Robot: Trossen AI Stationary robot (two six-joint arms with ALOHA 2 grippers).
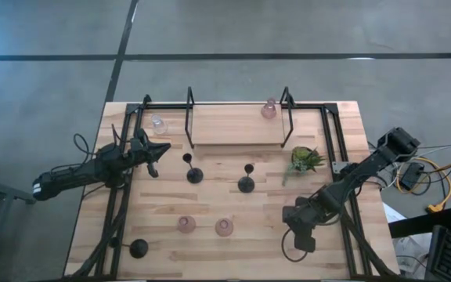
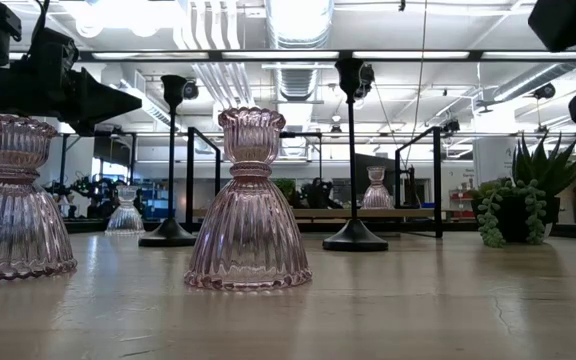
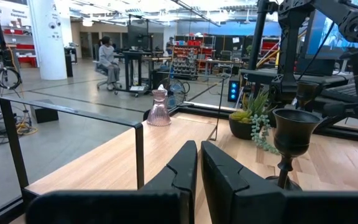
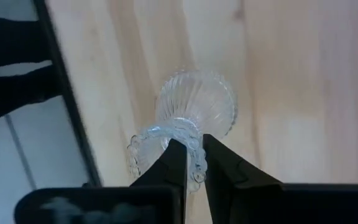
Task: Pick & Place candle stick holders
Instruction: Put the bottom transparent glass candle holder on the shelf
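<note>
The right tool (image 4: 192, 163) sits over the near right part of the tabletop (image 1: 343, 258), its two fingers (image 4: 173, 165) drawn in tight on the beaded rim of a clear glass holder (image 4: 194, 115), which hangs tilted with its ribbed base toward the wood below. In the high view this tool (image 1: 300, 235) lies well right of the two pink holders.

The left tool (image 3: 199, 165) hovers at the far left of the tabletop with its fingers pressed together and nothing between them. Just beyond it stands a black stemmed holder (image 3: 293, 140); a second clear holder (image 1: 158, 124) stands just beside this tool (image 1: 160, 150) on the far side.

Outward from there, two black holders (image 1: 193, 169) and (image 1: 247, 178) stand upright mid-tabletop, apart from each other. Two pink holders (image 1: 186, 225) and (image 1: 224, 227) stand side by side nearer the front edge, and a third black holder (image 1: 138, 248) stands at the near left corner. Another pink holder (image 1: 268, 109) rests on the raised shelf (image 1: 225, 133) at the far side. A small green plant (image 1: 304, 159) sits right of the shelf.
</note>
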